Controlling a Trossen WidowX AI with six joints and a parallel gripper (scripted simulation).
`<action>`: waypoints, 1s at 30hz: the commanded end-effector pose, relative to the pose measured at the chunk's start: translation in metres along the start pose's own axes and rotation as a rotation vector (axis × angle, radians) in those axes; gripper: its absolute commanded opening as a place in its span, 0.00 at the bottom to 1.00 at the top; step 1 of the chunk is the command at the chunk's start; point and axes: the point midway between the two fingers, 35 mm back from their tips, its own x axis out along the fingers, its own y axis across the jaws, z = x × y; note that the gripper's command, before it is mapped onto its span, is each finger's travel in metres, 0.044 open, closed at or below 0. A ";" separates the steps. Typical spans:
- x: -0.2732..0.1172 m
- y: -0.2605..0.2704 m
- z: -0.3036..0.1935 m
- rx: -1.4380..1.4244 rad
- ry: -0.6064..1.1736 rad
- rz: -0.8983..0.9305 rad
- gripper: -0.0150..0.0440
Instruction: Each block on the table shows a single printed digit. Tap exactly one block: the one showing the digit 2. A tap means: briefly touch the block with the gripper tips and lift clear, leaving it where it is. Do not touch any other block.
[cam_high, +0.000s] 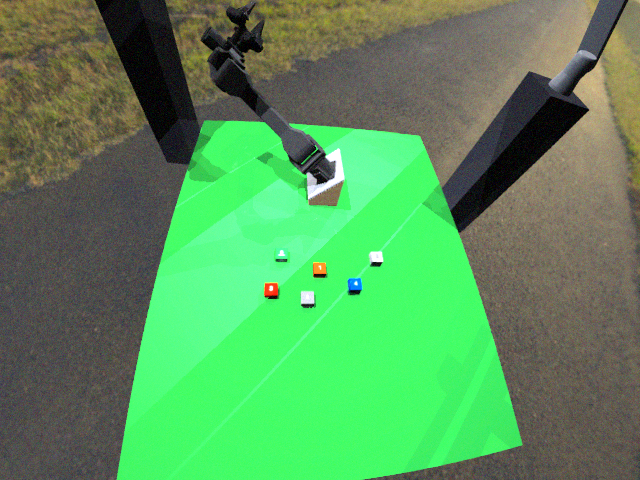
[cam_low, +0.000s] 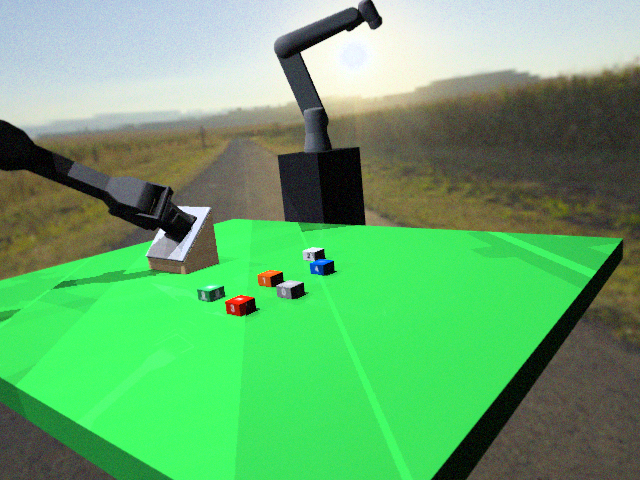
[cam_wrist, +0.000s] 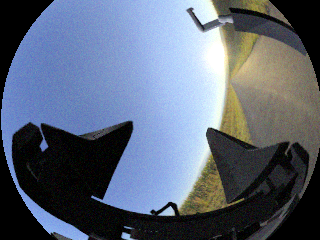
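Note:
The white block (cam_high: 375, 258) (cam_low: 313, 254) shows a 2 in the exterior view and stands at the right of the group in the top view. The blue block (cam_high: 354, 285) (cam_low: 322, 267) with a 4 is close to it. The orange block (cam_high: 319, 269) (cam_low: 270, 278) shows 1, the red block (cam_high: 270, 289) (cam_low: 240, 305) shows 3, and the grey block (cam_high: 307, 298) (cam_low: 290, 289) seems to show 0. The digit on the green block (cam_high: 281, 254) (cam_low: 210, 292) is unclear. My gripper (cam_high: 258, 11) (cam_wrist: 170, 128) is open and empty, raised far from the blocks; it is outside the exterior view.
My arm's base sits on a wedge-shaped stand (cam_high: 326, 198) (cam_low: 201, 258) on the green table (cam_high: 320, 392) (cam_low: 310, 392). A dark pillar (cam_high: 511, 149) (cam_low: 321, 188) carrying a grey arm stands beyond one table edge. Another dark pillar (cam_high: 155, 77) stands at the opposite side in the top view.

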 end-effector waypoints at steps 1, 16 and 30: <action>-0.002 -0.001 -0.001 -0.004 0.003 -0.003 0.93; -0.236 -0.020 -0.078 -0.527 0.563 -0.289 0.93; -0.481 0.048 -0.054 -0.968 1.347 -0.237 0.93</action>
